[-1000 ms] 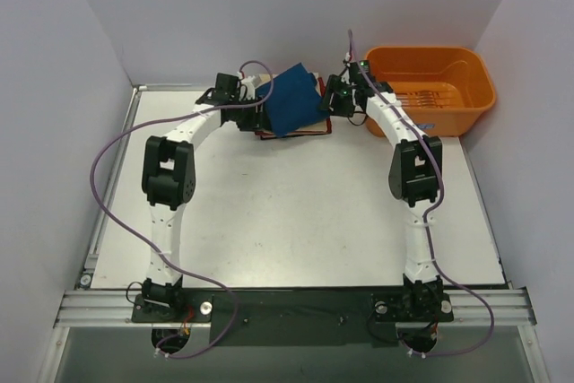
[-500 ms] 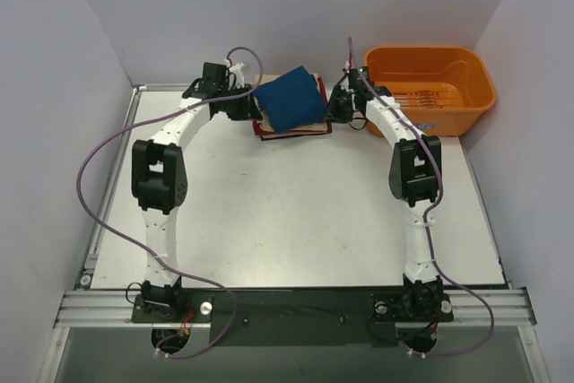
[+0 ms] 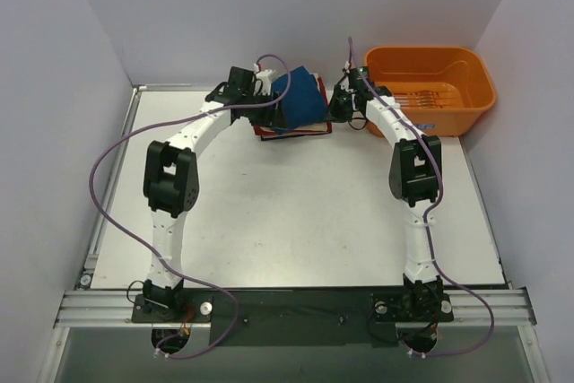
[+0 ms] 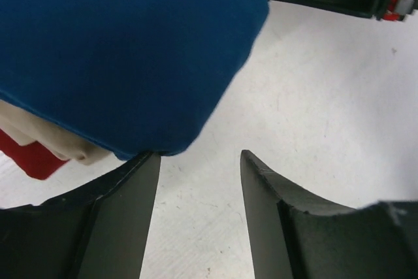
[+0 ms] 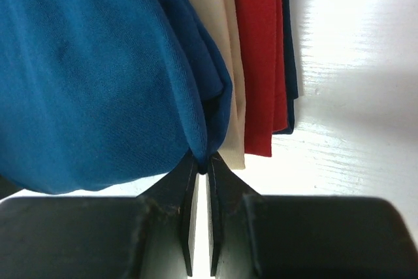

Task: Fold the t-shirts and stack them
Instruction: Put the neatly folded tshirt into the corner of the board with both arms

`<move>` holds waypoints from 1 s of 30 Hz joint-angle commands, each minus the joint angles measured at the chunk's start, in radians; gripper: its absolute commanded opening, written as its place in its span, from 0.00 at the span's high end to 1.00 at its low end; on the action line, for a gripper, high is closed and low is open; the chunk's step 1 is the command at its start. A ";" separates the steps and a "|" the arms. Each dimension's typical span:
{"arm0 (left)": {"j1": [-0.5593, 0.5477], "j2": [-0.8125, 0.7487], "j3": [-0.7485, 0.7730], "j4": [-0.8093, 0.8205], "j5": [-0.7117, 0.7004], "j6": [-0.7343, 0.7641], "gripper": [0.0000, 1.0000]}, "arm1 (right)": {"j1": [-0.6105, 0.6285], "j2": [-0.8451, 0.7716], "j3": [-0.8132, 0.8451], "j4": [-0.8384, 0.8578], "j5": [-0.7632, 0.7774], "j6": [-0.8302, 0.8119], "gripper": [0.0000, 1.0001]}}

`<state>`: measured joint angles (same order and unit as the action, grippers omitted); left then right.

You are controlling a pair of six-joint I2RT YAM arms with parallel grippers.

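White tabletop (image 3: 296, 213): carries the pile of folded shirts at its far edge, near the middle, with both arms reaching in to it.
Orange tub (image 3: 477, 96): stands at the far right corner, just beside the right arm and apart from the pile.
Blue t-shirt (image 3: 300, 100): folded, lying on top of the pile. It is turned askew to the shirts under it and humped up, with one gripper at each side.
Beige shirt (image 5: 223, 31): folded flat, directly under the blue one, its edge showing.
Red shirt (image 5: 258, 57): folded, beneath the beige.
Dark shirt (image 5: 291, 31): lowest in the pile, only a thin strip of its edge showing against the table.
Left gripper (image 4: 199, 158): jaws spread apart with bare table between them. A rounded corner of the blue shirt ends right at one fingertip, and nothing is held.
Right gripper (image 5: 202, 164): jaws pressed almost together, nipping the folded edge of the blue shirt, whose cloth puckers down to their tips.
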<state>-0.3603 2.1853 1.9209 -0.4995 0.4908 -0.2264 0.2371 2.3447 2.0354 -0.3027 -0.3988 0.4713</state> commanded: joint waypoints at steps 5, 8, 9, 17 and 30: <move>0.003 0.100 0.130 -0.005 -0.031 0.019 0.68 | 0.011 -0.090 0.005 -0.007 -0.028 0.006 1.00; 0.017 0.114 0.173 -0.027 -0.058 0.032 0.97 | 0.010 -0.102 0.003 -0.007 -0.038 0.006 1.00; 0.029 0.113 0.190 -0.034 -0.063 0.032 1.00 | 0.010 -0.107 0.003 -0.009 -0.041 0.006 1.00; 0.121 0.085 0.308 -0.079 -0.067 0.102 1.00 | 0.030 -0.162 -0.032 -0.026 -0.092 0.032 1.00; 0.106 0.094 0.196 -0.212 0.023 0.200 1.00 | 0.036 -0.179 -0.201 -0.029 -0.094 0.055 1.00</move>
<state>-0.2443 2.3062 2.1601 -0.6594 0.4847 -0.0654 0.2901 2.2086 1.8751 -0.3012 -0.4965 0.5125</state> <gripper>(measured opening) 0.022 0.018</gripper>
